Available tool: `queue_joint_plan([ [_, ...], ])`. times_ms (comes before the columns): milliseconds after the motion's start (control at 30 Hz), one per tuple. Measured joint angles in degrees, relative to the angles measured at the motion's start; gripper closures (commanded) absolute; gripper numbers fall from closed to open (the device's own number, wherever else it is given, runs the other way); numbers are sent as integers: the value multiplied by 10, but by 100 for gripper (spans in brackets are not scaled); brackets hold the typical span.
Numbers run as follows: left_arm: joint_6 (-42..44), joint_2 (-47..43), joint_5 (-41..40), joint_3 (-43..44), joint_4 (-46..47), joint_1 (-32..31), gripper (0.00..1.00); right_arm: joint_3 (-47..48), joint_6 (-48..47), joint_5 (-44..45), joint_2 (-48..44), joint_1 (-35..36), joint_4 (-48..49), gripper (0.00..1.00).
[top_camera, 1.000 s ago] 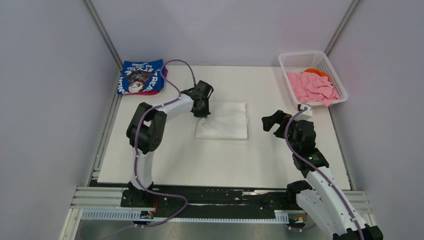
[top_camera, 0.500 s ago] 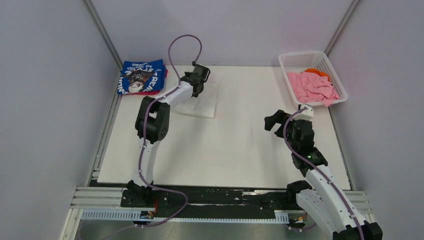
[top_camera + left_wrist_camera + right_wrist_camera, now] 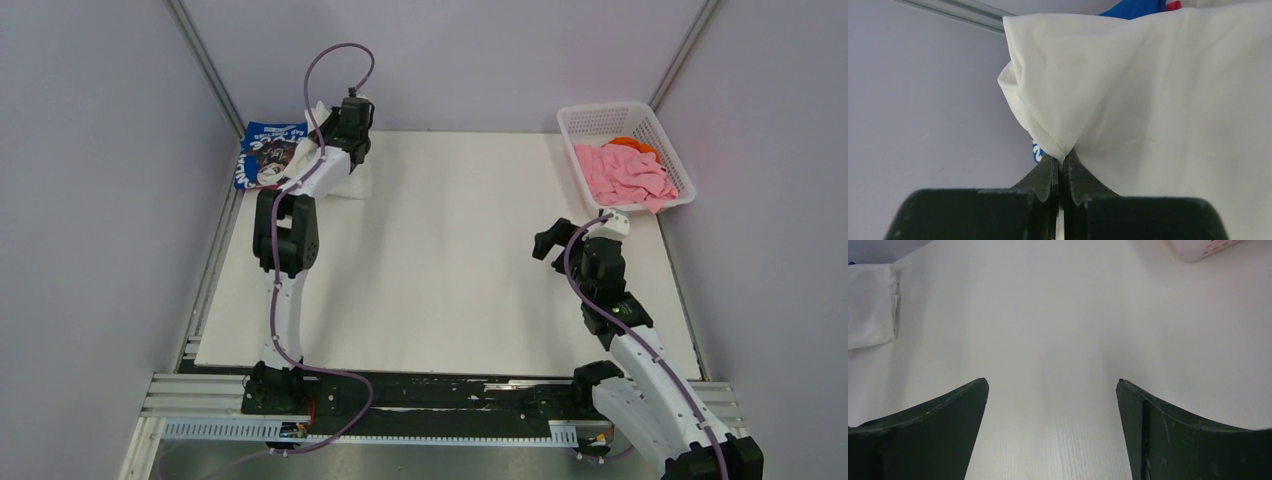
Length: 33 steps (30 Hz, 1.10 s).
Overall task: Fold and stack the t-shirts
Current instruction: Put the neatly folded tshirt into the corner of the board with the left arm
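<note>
My left gripper (image 3: 350, 112) is stretched to the far left corner and is shut on the folded white t-shirt (image 3: 343, 184). In the left wrist view the fingers (image 3: 1064, 159) pinch a bunched edge of the white cloth (image 3: 1148, 100), which hangs in front. The royal-blue t-shirt with white lettering (image 3: 264, 150) lies folded just beyond it and peeks out in the left wrist view (image 3: 1138, 7). My right gripper (image 3: 550, 238) is open and empty above bare table (image 3: 1053, 382). Pink (image 3: 625, 172) and orange (image 3: 632, 143) t-shirts lie in the basket.
The white lattice basket (image 3: 597, 118) stands at the far right corner; its corner shows in the right wrist view (image 3: 1203, 247). Grey walls and metal frame posts close in the table at the left and back. The white t-shirt shows far left in the right wrist view (image 3: 868, 310).
My left gripper has carried the white t-shirt from the table's middle to the far left, up against the blue t-shirt. The right arm has barely moved.
</note>
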Motion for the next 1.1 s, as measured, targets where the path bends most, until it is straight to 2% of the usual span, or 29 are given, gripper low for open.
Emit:
queue_joint_plan([
  [367,71,-18,7,24,34,17,100,0,0,16,31,0,-5,0],
  [833,75,-93,7,29,34,21,100,0,2,20,33,0,-13,0],
  [1100,71,-97,27,29,35,54,100,0,5,34,37,0,-14,0],
])
